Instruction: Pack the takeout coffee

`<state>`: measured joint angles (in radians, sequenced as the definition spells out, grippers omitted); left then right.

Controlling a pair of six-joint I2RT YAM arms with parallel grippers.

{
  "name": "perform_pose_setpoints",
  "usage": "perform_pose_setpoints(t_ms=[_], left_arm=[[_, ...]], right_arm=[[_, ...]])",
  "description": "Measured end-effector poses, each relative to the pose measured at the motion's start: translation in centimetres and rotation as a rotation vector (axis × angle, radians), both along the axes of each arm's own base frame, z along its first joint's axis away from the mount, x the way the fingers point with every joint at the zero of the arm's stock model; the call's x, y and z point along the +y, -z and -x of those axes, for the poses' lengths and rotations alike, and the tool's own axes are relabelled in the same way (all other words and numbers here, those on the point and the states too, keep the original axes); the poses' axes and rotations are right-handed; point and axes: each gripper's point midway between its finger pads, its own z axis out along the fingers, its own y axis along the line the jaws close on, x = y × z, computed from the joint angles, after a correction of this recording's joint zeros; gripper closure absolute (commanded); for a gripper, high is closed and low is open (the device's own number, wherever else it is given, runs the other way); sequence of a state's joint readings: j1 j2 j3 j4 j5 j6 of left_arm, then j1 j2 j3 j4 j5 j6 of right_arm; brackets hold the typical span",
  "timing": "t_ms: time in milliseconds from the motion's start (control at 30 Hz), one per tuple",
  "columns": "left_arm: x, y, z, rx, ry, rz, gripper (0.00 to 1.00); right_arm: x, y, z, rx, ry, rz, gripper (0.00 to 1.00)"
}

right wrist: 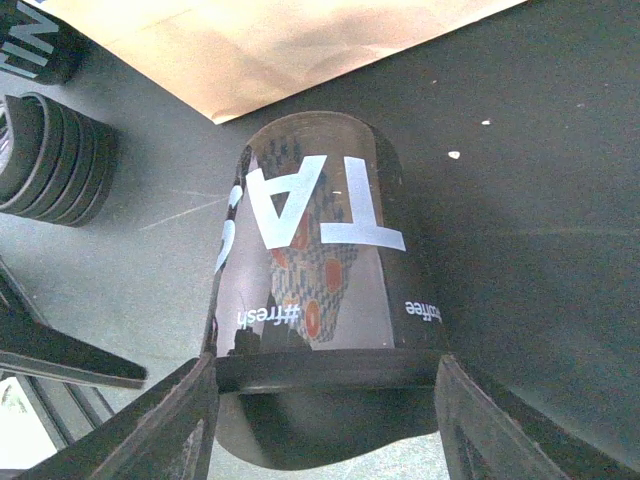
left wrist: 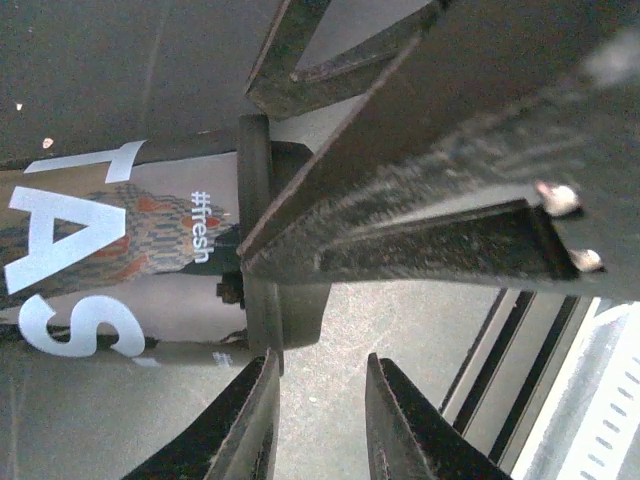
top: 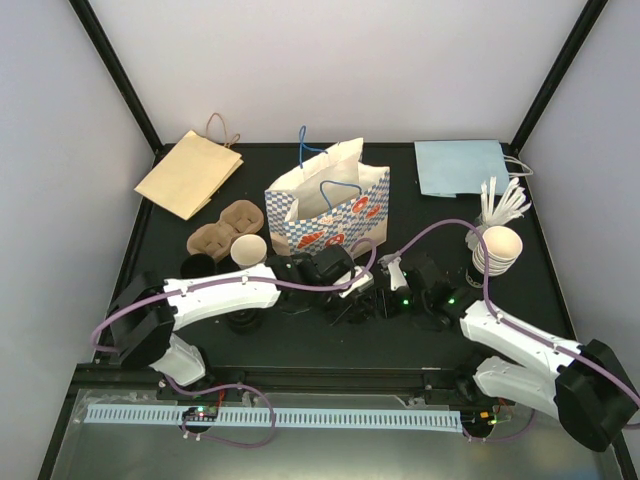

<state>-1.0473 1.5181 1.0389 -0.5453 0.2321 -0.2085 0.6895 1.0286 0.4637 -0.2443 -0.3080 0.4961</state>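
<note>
A black takeout coffee cup (right wrist: pixel 310 240) with white letters and a black lid (right wrist: pixel 330 370) sits between the fingers of my right gripper (right wrist: pixel 325 405). The fingers press on both sides of the lid. In the top view this gripper (top: pixel 388 300) is at the table's middle, in front of the blue-and-white patterned paper bag (top: pixel 325 210), which stands upright and open. My left gripper (left wrist: pixel 320 420) is open and empty, its jaws just beside the lid (left wrist: pixel 262 250). It shows in the top view (top: pixel 352 300) close to the right one. The cup shows sideways in the left wrist view (left wrist: pixel 110 260).
A flat kraft bag (top: pixel 188 172) lies back left and a flat blue bag (top: pixel 462 168) back right. A pulp cup carrier (top: pixel 225 228) and a paper cup (top: pixel 248 249) sit left of the patterned bag. Stacked cups (top: pixel 497 250) and white stirrers (top: pixel 503 203) stand right. Black lids (right wrist: pixel 50 155) are stacked nearby.
</note>
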Motion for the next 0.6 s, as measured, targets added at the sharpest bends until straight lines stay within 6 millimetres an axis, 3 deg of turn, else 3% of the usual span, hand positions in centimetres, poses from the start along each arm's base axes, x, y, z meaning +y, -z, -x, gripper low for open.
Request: perform_pose_setpoints(t_ms=[433, 600], left_arm=[[0.1, 1.5, -0.9, -0.01, -0.054, -0.037, 0.82], [0.5, 1.9, -1.1, -0.018, -0.075, -0.05, 0.77]], right_arm=[[0.3, -0.1, 0.0, 0.002, -0.006, -0.014, 0.39], [0.3, -0.1, 0.0, 0.002, -0.007, -0.014, 0.39]])
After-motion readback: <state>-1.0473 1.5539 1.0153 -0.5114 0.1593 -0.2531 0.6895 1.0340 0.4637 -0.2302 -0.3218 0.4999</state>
